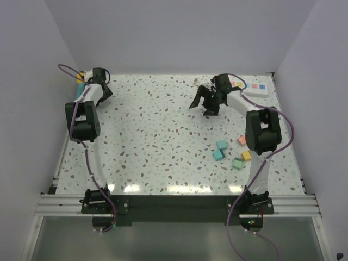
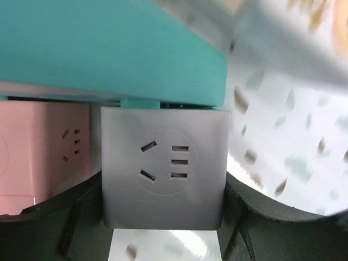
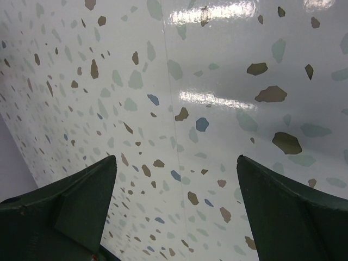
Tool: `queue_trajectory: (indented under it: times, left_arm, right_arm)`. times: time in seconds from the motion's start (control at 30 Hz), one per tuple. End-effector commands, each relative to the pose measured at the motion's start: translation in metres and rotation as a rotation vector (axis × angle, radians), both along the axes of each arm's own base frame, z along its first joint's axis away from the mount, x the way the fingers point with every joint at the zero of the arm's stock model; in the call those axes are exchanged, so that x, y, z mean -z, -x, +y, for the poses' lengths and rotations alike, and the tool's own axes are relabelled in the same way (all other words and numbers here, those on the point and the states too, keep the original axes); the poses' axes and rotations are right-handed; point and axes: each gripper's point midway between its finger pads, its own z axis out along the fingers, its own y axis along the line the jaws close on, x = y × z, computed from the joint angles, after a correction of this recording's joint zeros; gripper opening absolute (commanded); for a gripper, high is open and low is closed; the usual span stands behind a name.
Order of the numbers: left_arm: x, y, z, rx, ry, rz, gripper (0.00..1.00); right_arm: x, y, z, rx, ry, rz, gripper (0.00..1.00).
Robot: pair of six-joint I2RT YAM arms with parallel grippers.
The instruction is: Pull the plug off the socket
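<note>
Watching from beside it, I'd send the right fingers (image 3: 288,212), spread wide over the tabletop (image 3: 217,81), squarely toward the socket (image 1: 255,88) at the overhead view's upper right, while the left fingers (image 2: 255,217) flank a grey block (image 2: 163,163), whether pinching I cannot tell.

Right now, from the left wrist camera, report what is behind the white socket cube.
A teal block sits close against the far edge of the white socket cube. Past it, speckled tabletop and part of a blurred white object show.
</note>
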Motion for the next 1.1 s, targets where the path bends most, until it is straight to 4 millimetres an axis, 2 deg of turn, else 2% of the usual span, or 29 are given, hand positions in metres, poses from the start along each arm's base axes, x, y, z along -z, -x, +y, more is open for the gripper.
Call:
queue_trajectory:
  times: [0.0, 0.03, 0.07, 0.1, 0.13, 0.17, 0.23, 0.27, 0.33, 0.37, 0.4, 0.47, 0.5, 0.57, 0.6, 0.63, 0.67, 0.7, 0.73, 0.77, 0.8, 0.83, 0.9, 0.93, 0.97, 1.03, 1.07]
  left_arm:
    - [-0.051, 0.024, -0.04, 0.093, -0.001, -0.056, 0.29]
    - [-0.052, 0.036, -0.047, 0.095, 0.008, -0.05, 0.28]
    - [-0.028, 0.067, -0.054, 0.104, 0.019, 0.026, 0.28]
    - [-0.048, 0.077, -0.065, 0.126, 0.025, -0.016, 0.28]
    - [-0.043, 0.091, -0.073, 0.148, 0.053, 0.001, 0.27]
    - [-0.034, 0.119, -0.088, 0.174, 0.078, 0.036, 0.26]
    - [-0.021, 0.144, -0.128, 0.282, 0.159, 0.071, 0.25]
    - [-0.01, 0.169, -0.141, 0.314, 0.182, 0.108, 0.24]
    - [0.001, 0.195, -0.185, 0.418, 0.235, 0.151, 0.24]
    - [0.006, 0.21, -0.199, 0.436, 0.255, 0.168, 0.24]
    - [0.008, 0.221, -0.227, 0.498, 0.27, 0.177, 0.24]
    - [0.013, 0.232, -0.255, 0.532, 0.303, 0.185, 0.31]
    - [0.015, 0.24, -0.275, 0.572, 0.302, 0.194, 0.35]
    - [0.016, 0.238, -0.302, 0.583, 0.339, 0.176, 0.48]
    - [0.017, 0.243, -0.321, 0.621, 0.351, 0.181, 0.55]
    - [0.015, 0.243, -0.334, 0.607, 0.375, 0.174, 0.69]
    - [0.008, 0.233, -0.355, 0.637, 0.402, 0.138, 0.76]
    - [0.003, 0.238, -0.379, 0.695, 0.424, 0.127, 0.85]
    - [-0.013, 0.229, -0.4, 0.722, 0.447, 0.082, 1.0]
    - [-0.015, 0.227, -0.416, 0.761, 0.459, 0.07, 1.0]
    - [-0.03, 0.227, -0.441, 0.827, 0.486, 0.049, 1.0]
    - [-0.04, 0.225, -0.451, 0.856, 0.493, 0.029, 1.0]
    - [-0.058, 0.226, -0.461, 0.916, 0.498, -0.006, 1.0]
    - [-0.065, 0.225, -0.459, 0.958, 0.477, -0.024, 1.0]
    - [-0.088, 0.223, -0.459, 1.003, 0.461, -0.087, 1.0]
    - [-0.101, 0.221, -0.442, 1.086, 0.368, -0.124, 1.0]
    - [-0.121, 0.215, -0.425, 1.082, 0.339, -0.176, 1.0]
  right_arm:
    - [0.0, 0.002, 0.002, -0.014, -0.014, 0.0, 0.95]
    - [0.001, 0.003, 0.002, -0.016, -0.011, 0.004, 0.95]
    - [0.001, 0.003, 0.001, -0.018, -0.008, 0.006, 0.95]
    - [0.003, 0.004, 0.0, -0.019, -0.004, 0.012, 0.95]
    - [0.004, 0.005, -0.001, -0.015, 0.001, 0.015, 0.95]
    - [0.006, 0.006, -0.001, -0.016, 0.004, 0.023, 0.95]
    - [0.01, 0.008, -0.003, -0.013, 0.017, 0.029, 0.95]
    - [0.01, 0.008, -0.004, -0.011, 0.018, 0.029, 0.95]
    - [0.011, 0.012, -0.005, -0.016, 0.031, 0.038, 0.95]
    - [0.014, 0.011, -0.009, -0.007, 0.054, 0.038, 0.95]
    - [0.014, 0.014, -0.012, -0.006, 0.065, 0.04, 0.95]
    - [0.015, 0.015, -0.016, 0.001, 0.086, 0.04, 0.96]
    - [0.016, 0.017, -0.019, -0.005, 0.104, 0.049, 0.97]
    - [0.014, 0.018, -0.022, -0.009, 0.124, 0.05, 0.98]
    - [0.011, 0.019, -0.025, -0.012, 0.139, 0.038, 0.98]
    - [0.009, 0.018, -0.026, -0.009, 0.147, 0.031, 0.98]
    - [0.004, 0.017, -0.028, -0.011, 0.157, 0.018, 0.98]
    - [0.002, 0.017, -0.031, -0.008, 0.174, 0.011, 0.98]
    - [-0.007, 0.016, -0.032, -0.004, 0.175, -0.008, 0.98]
    - [-0.012, 0.014, -0.033, -0.002, 0.186, -0.02, 0.98]
    - [-0.017, 0.015, -0.036, -0.003, 0.196, -0.029, 0.98]
    - [-0.019, 0.016, -0.036, -0.002, 0.198, -0.029, 0.98]
    - [-0.026, 0.017, -0.037, -0.004, 0.204, -0.034, 0.98]
    - [-0.029, 0.019, -0.035, -0.014, 0.192, -0.037, 0.98]
    - [-0.035, 0.019, -0.035, -0.019, 0.187, -0.051, 0.98]
    - [-0.038, 0.023, -0.034, -0.036, 0.182, -0.045, 0.98]
    - [-0.042, 0.027, -0.034, -0.047, 0.178, -0.053, 0.98]
